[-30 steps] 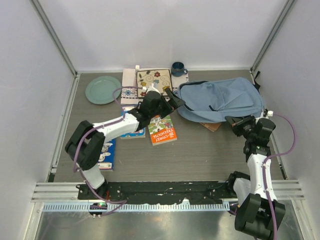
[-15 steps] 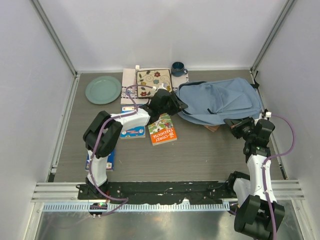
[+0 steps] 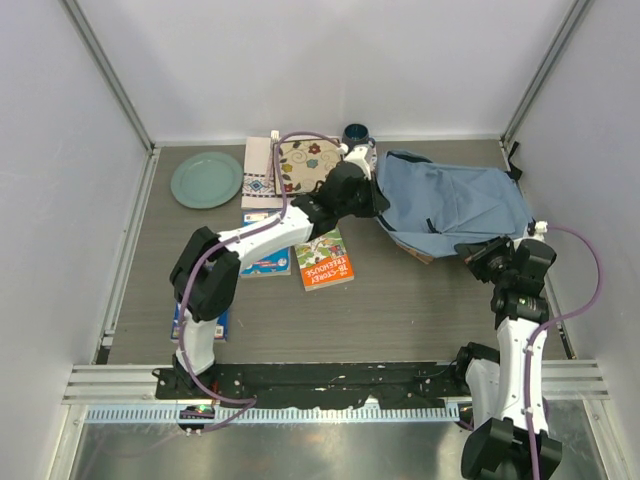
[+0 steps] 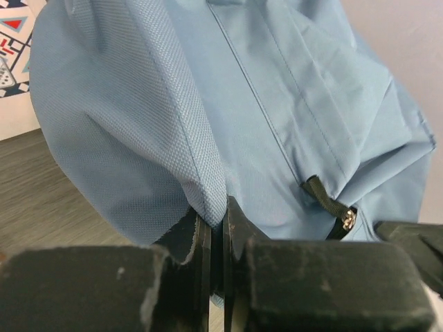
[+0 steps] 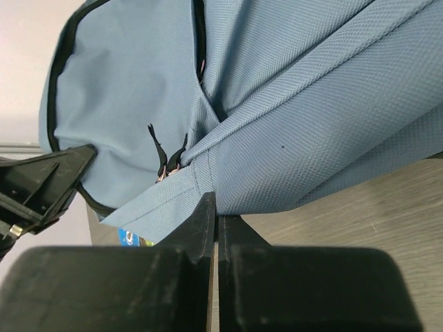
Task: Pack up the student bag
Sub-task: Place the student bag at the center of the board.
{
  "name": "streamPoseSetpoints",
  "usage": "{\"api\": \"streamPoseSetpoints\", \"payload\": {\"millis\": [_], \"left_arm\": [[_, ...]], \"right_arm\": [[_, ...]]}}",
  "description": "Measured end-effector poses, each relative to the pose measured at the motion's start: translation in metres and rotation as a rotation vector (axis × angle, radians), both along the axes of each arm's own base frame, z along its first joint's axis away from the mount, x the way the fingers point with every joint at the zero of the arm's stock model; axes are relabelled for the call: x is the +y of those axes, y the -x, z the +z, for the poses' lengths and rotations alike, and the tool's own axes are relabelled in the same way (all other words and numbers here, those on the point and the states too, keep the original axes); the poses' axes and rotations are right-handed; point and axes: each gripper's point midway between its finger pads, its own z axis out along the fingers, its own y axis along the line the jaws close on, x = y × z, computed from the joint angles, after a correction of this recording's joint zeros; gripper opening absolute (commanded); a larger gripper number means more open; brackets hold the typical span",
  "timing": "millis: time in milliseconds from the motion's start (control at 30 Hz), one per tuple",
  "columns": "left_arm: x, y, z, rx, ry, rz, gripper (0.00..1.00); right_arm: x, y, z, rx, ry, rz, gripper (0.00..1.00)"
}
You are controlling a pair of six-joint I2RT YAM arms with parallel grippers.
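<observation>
The student bag point(image 3: 455, 200), a large light-blue backpack, lies at the back right of the table with its left side bunched up. My left gripper point(image 3: 372, 192) is at the bag's left edge, and the left wrist view shows it point(image 4: 218, 211) shut on a fold of the blue fabric point(image 4: 173, 117). My right gripper point(image 3: 470, 250) is at the bag's near right edge. In the right wrist view it point(image 5: 216, 207) is shut where a stitched seam of the bag point(image 5: 311, 124) meets the fingertips. Black zipper pulls point(image 5: 166, 159) hang nearby.
An orange book point(image 3: 324, 260) and a blue-and-white book point(image 3: 265, 262) lie mid-table; another blue book point(image 3: 200, 322) sits under the left arm. At the back are a green plate point(image 3: 206, 180), an embroidered mat point(image 3: 290, 165) and a dark mug point(image 3: 356, 133). Something brown point(image 3: 425, 255) pokes from under the bag.
My left gripper reached back and right to the bag's left edge and shut on the fabric, lifting and bunching that side toward the right. The right gripper stayed shut, almost in place.
</observation>
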Motion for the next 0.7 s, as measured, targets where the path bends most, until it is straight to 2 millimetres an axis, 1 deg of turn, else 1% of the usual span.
{"api": "streamPoseSetpoints", "payload": {"millis": [67, 133, 233, 300, 400, 567, 667, 700], "left_arm": [[-0.001, 0.01, 0.001, -0.045, -0.052, -0.021, 0.0], [0.004, 0.02, 0.002, -0.088, -0.096, -0.031, 0.0], [0.022, 0.04, 0.004, -0.145, -0.15, -0.031, 0.0], [0.035, 0.053, 0.011, -0.183, -0.166, -0.026, 0.0], [0.059, 0.071, 0.03, -0.248, -0.161, -0.005, 0.0], [0.097, 0.092, 0.076, -0.364, -0.089, 0.058, 0.0], [0.118, 0.106, 0.097, -0.418, -0.034, 0.089, 0.0], [0.122, 0.109, 0.101, -0.428, -0.022, 0.094, 0.0]], "right_arm": [[0.0, 0.004, -0.001, 0.012, 0.015, 0.006, 0.01], [0.002, 0.007, 0.0, 0.016, 0.023, 0.021, 0.01], [0.011, 0.01, 0.01, -0.004, 0.015, 0.071, 0.01], [0.018, 0.012, 0.019, -0.028, 0.008, 0.109, 0.01], [0.033, 0.015, 0.037, -0.082, -0.017, 0.195, 0.01], [0.063, 0.024, 0.066, -0.17, -0.049, 0.347, 0.01], [0.077, 0.031, 0.08, -0.22, -0.054, 0.427, 0.01], [0.082, 0.033, 0.084, -0.235, -0.053, 0.452, 0.01]]}}
